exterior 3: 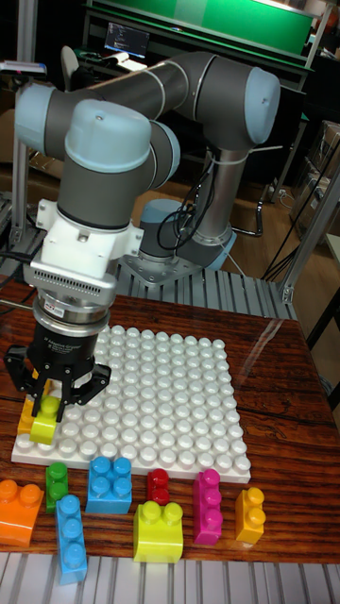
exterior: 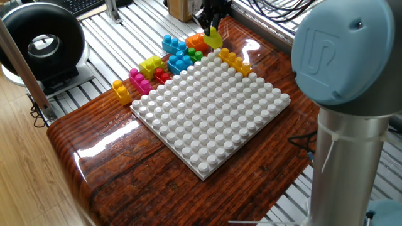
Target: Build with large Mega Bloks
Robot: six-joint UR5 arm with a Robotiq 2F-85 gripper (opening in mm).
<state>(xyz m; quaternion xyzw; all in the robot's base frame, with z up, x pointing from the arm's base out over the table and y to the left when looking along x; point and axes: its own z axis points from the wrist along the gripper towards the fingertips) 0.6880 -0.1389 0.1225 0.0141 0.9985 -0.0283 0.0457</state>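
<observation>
The hand (exterior 3: 45, 401) grips a lime brick (exterior 3: 43, 421) just above the yellow brick (exterior 3: 26, 415) at the white baseplate's (exterior 3: 161, 396) corner. Line up studs squarely, apparently slightly offset, then press straight down before releasing.
</observation>
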